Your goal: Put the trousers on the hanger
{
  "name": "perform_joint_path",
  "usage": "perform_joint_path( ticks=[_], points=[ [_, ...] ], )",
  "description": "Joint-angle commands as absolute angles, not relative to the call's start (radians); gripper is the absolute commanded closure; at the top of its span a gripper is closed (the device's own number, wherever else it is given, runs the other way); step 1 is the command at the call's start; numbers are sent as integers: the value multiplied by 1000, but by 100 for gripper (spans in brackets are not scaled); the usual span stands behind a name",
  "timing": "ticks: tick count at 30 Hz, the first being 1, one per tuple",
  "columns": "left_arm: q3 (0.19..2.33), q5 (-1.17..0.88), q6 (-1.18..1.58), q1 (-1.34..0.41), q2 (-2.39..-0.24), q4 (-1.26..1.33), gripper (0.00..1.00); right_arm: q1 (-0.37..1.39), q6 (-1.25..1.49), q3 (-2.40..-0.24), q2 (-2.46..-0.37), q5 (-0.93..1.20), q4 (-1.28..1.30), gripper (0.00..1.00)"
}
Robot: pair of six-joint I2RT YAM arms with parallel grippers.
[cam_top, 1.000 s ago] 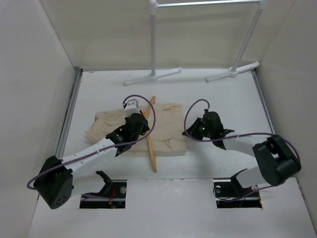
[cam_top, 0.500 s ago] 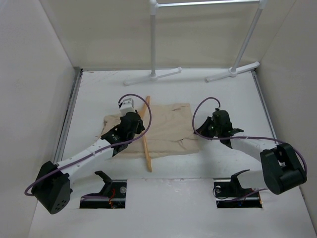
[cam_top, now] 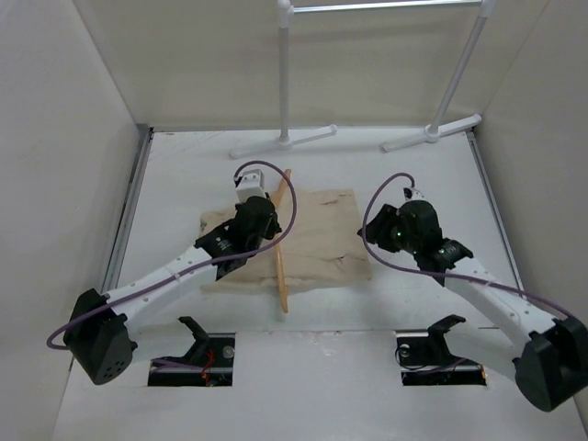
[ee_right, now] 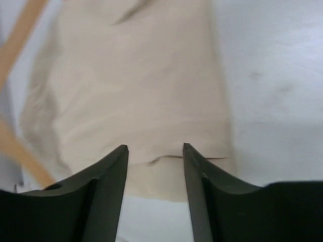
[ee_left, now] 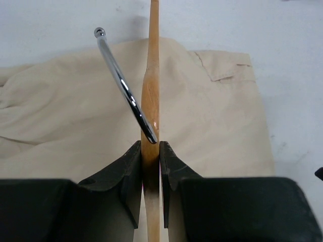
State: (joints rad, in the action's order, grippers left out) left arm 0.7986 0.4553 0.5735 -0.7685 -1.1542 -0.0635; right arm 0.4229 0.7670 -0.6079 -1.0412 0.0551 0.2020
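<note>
The hanger [ee_left: 150, 91] is clamped by the left gripper [ee_left: 150, 151], whose fingers are closed on the wooden body just below the metal hook [ee_left: 123, 85]. It is held on edge over the trousers [cam_top: 317, 241], which lie folded flat on the table [cam_top: 413, 165] between the two arms. In the top view the wood crosses the middle of the cloth from far to near. Whether it touches the cloth cannot be told.

The right gripper [ee_right: 155, 150] is seen with its fingers apart and nothing held. The right-hand edge of the trousers lies just beyond its tips, though that view is blurred.

The step in hand is judged to be the taking of that edge, so that the cloth can be fed over the crossbar. The open fingers should be lowered flat to the table and pushed in far enough that every layer of the fold is caught, not the top one alone. The hanger should be gripped firmly and raised enough for its opening to be presented. The cloth is best drawn evenly, so that bunching against the wood is avoided.
</note>
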Motion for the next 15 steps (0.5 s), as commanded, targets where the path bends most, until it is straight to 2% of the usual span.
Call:
perform_joint_path(
  ticks=[1, 2, 4, 8, 9, 12, 15],
  points=[
    [888, 498, 561, -782, -1157, -35, 97, 562, 722, -698, -976, 73, 198, 58],
    [897, 502, 560, -783, -1163, -43, 97, 618, 726, -712, -982, 87, 175, 64],
    [929, 511, 558, -794, -1167, -67, 97, 726, 735, -742, -1009, 87, 125, 63],
    [1089, 518, 552, -823, -1180, -174, 98, 879, 736, -868, -1077, 60, 91, 36],
    [1154, 517, 549, -829, -1192, -217, 98, 910, 733, -903, -1089, 55, 89, 32],
    [1372, 512, 523, -860, -1244, -345, 98, 969, 703, -988, -1117, 32, 81, 27],
    [1569, 518, 514, -898, -1302, -463, 98, 981, 652, -1049, -1144, -9, 90, 27]
  ],
)
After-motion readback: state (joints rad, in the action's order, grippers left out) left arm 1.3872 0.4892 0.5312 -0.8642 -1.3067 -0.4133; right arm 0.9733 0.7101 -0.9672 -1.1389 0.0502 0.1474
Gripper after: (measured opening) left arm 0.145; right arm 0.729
